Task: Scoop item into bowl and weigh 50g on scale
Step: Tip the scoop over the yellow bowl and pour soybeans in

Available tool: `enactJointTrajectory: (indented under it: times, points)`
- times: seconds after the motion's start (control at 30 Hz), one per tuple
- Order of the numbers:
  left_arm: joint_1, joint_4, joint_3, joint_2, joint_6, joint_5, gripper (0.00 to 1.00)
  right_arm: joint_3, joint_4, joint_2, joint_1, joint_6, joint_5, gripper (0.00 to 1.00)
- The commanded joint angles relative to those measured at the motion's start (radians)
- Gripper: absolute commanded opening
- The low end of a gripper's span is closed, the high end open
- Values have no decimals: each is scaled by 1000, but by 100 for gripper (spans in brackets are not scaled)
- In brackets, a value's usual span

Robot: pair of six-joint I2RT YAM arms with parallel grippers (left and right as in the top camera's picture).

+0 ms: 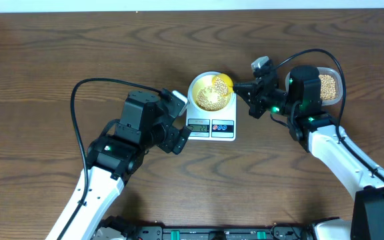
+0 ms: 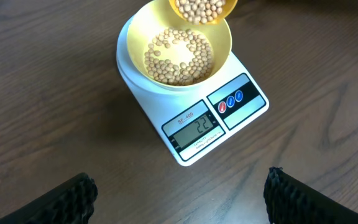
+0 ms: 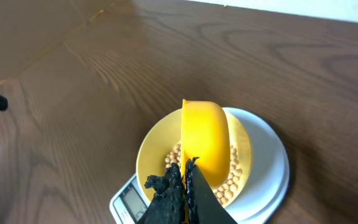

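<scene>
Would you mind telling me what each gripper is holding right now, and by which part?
Right gripper: yellow scoop, by its handle. Left gripper: nothing.

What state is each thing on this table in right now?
Scale: switched on, display reads 22.
Bowl: on the scale, partly filled with beans.
Scoop: holding beans, over the bowl.
Clear container: open, beans inside.
Left tool: open, empty.
Right tool: shut on the scoop's handle.

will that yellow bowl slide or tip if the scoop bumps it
Probably slides rather than tips: the bowl is shallow and wide, with beans weighting its bottom. It likely sits loose on the smooth scale, so the scoop could shift it.
</scene>
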Motion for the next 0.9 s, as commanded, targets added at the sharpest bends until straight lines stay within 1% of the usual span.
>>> enactJointTrajectory:
  times: [0.0, 0.27, 0.7, 0.87]
  points:
    - [4, 3, -16, 2, 13, 15, 88, 0, 5, 6, 5, -97, -2, 1]
    - [4, 3, -16, 2, 13, 15, 88, 0, 11, 6, 5, -179, -2, 1]
    - [4, 3, -16, 2, 13, 15, 88, 0, 21, 6, 5, -399, -3, 1]
    - [4, 3, -16, 2, 13, 15, 88, 0, 24, 6, 5, -419, -7, 1]
